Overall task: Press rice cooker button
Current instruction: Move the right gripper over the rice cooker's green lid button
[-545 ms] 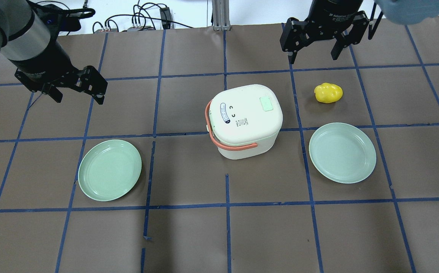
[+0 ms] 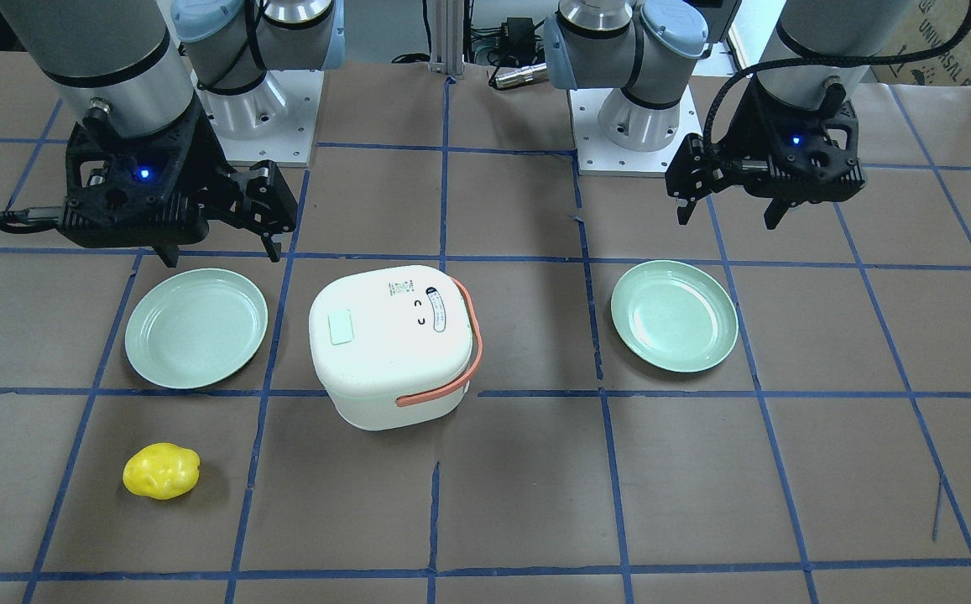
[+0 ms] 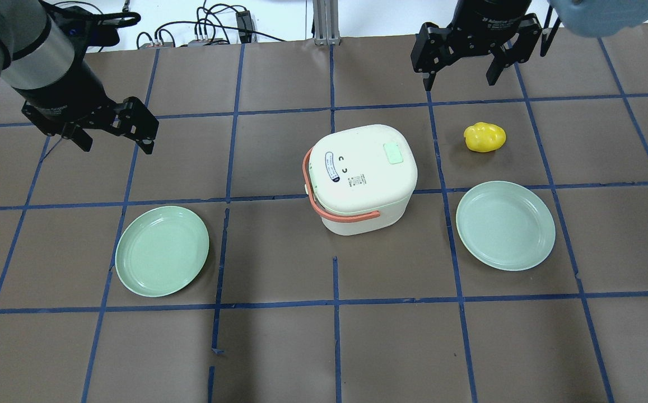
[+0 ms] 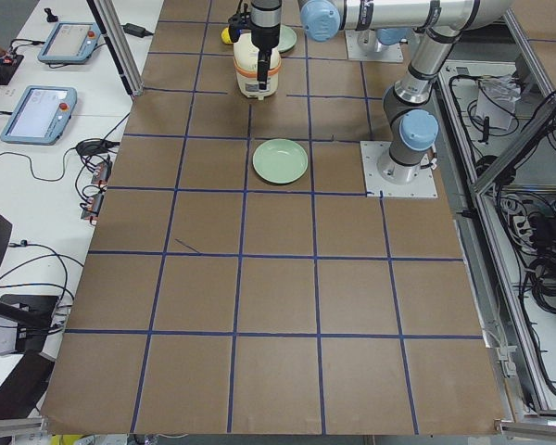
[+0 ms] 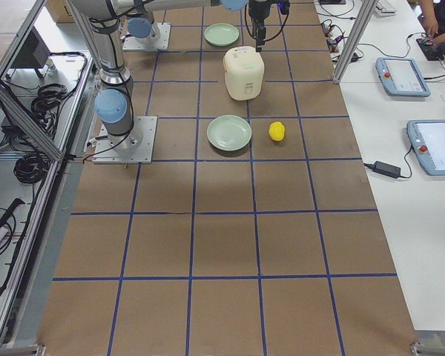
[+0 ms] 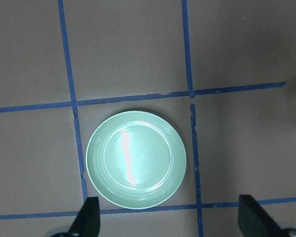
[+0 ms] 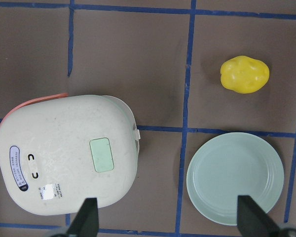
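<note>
The white rice cooker [image 3: 360, 176] with a salmon handle stands mid-table, lid shut. Its pale green button [image 3: 393, 152] sits on the lid's far right part. The right wrist view looks straight down on the cooker [image 7: 64, 153] and the button [image 7: 101, 154]. My right gripper [image 3: 459, 83] is open and empty, raised beyond the cooker's far right side, apart from it. My left gripper [image 3: 116, 145] is open and empty, raised well to the cooker's left. The front view shows the cooker [image 2: 393, 344] between the right gripper [image 2: 221, 253] and the left gripper [image 2: 727, 220].
A green plate [image 3: 162, 251] lies left of the cooker, under the left wrist camera [image 6: 136, 159]. A second green plate [image 3: 505, 225] lies right of it. A yellow lumpy object [image 3: 485, 137] lies beyond that plate, near the right gripper.
My right gripper has barely moved. The left gripper and the objects have not moved.
</note>
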`<state>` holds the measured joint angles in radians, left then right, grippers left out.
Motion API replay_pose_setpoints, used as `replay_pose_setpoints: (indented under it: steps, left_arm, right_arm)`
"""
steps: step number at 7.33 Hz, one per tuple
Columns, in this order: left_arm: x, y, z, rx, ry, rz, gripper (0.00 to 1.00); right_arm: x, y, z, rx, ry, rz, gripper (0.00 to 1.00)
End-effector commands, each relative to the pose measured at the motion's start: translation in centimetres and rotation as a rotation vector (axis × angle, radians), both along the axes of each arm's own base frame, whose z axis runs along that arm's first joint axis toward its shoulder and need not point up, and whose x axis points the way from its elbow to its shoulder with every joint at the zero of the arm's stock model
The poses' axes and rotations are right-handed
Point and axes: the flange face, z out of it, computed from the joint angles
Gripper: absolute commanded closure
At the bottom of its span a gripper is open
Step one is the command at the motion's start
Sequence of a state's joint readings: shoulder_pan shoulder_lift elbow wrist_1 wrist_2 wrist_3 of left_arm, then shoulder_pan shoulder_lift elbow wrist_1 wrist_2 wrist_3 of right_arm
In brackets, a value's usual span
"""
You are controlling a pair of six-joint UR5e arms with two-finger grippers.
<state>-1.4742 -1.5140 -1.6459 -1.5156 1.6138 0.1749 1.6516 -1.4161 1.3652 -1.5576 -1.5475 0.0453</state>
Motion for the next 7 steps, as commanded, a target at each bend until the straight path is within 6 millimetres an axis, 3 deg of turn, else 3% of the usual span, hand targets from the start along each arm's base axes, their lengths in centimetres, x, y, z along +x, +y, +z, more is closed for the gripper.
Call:
replay_pose_setpoints:
  steps: [1, 2, 3, 5, 6, 7]
  left_arm:
    - [-0.1, 0.0, 0.0, 0.000, 0.000, -0.002, 0.00]
    - [0.0, 0.0, 0.0, 0.000, 0.000, 0.000, 0.00]
    - [0.0, 0.0, 0.0, 0.000, 0.000, 0.000, 0.00]
    - [0.0, 0.0, 0.0, 0.000, 0.000, 0.000, 0.00]
    - [0.0, 0.0, 0.0, 0.000, 0.000, 0.000, 0.00]
    - [0.0, 0.0, 0.0, 0.000, 0.000, 0.000, 0.00]
  right_arm:
    - [0.3, -0.2, -1.0, -0.006, -0.007, -0.077, 0.00]
    - [0.4, -0.2, -1.0, -0.016, -0.009, -0.069, 0.06]
    - [1.5, -0.1, -2.7, 0.009, -0.016, -0.060, 0.23]
    - [6.1, -0.9, -6.3, -0.022, -0.024, 0.011, 0.65]
    - [6.6, -1.5, -7.7, -0.004, -0.021, 0.019, 0.80]
    - [6.6, -1.6, -8.5, 0.009, -0.019, 0.022, 0.88]
